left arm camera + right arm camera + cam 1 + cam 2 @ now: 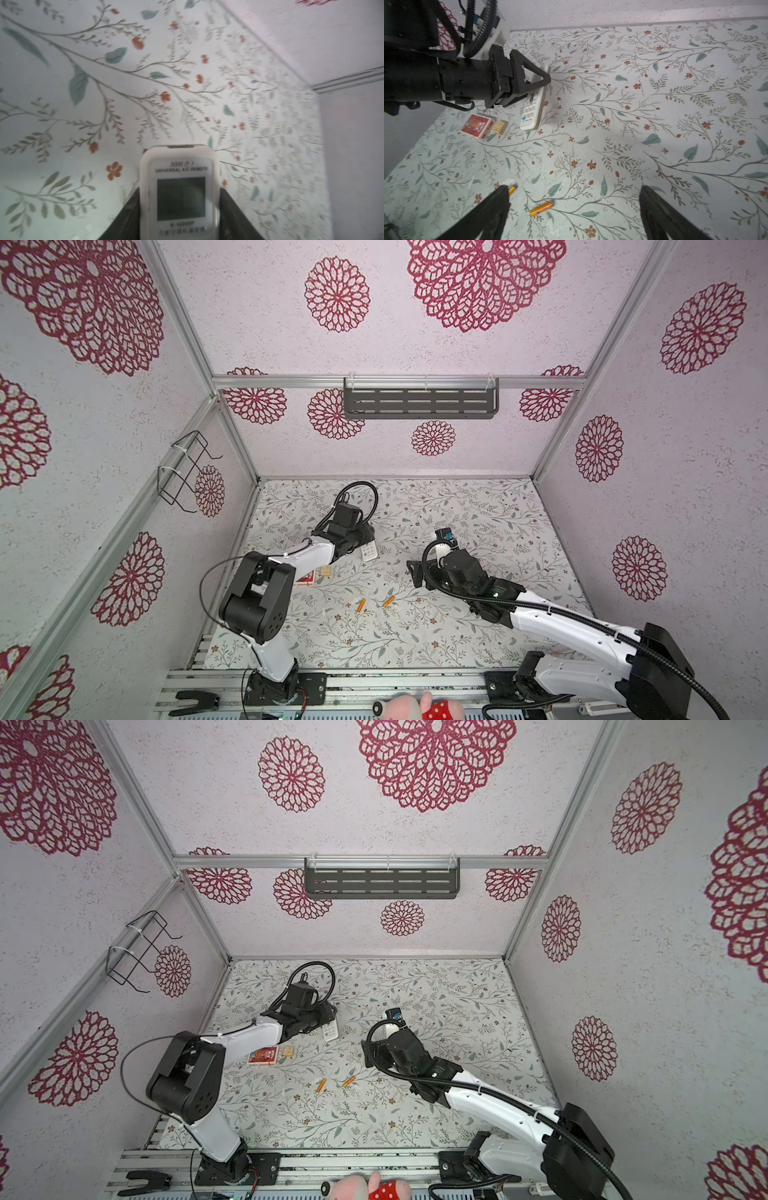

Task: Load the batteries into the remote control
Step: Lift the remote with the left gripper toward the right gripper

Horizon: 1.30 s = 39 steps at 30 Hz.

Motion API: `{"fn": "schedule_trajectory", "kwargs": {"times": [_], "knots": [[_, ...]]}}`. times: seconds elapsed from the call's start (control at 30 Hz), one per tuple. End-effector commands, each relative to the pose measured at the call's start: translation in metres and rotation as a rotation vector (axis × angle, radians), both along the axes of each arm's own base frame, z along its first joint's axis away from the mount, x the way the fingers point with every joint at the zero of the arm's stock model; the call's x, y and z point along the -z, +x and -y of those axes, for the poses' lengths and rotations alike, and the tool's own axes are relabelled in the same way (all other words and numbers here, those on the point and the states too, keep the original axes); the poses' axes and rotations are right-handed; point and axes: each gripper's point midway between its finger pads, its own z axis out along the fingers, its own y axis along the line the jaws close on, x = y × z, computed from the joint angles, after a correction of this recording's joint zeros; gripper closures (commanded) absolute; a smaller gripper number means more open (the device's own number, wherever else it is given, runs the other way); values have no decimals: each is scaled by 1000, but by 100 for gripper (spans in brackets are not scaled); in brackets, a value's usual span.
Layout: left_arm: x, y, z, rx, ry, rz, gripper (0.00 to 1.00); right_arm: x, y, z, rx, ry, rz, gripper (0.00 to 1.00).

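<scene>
The white remote control sits between the jaws of my left gripper, screen side facing the wrist camera. In both top views the left gripper is shut on the remote's screen end at the table's back left. The right wrist view shows the remote tilted, its button end low by the table. Two orange batteries lie loose mid-table. My right gripper hovers open above them. One battery lies between its fingers and the other peeks out beside a finger.
A red card box and a small wooden block lie just left of the remote. A pink plush toy rests on the front rail. A dark shelf and a wire basket hang on the walls.
</scene>
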Motion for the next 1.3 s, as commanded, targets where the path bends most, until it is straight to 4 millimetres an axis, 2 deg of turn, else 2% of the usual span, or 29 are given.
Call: {"fn": "schedule_trajectory", "kwargs": {"times": [0.0,0.2,0.4,0.57,0.97,1.27], "knots": [[-66,-9,20,156,-154,217,80,-43,-8,-16,-63,191,11,1],[-130,-53,24,282,-295,425,80,-74,-16,-35,-164,338,21,1],[-168,-81,28,371,-374,532,81,-97,-24,-55,-275,469,28,2],[-196,-101,31,441,-450,617,81,-113,-33,-63,-349,555,57,3],[-244,-143,38,594,-646,762,80,-135,-50,-75,-491,675,99,5],[-256,-160,43,674,-702,790,79,-144,-57,-86,-570,719,109,7]]}}
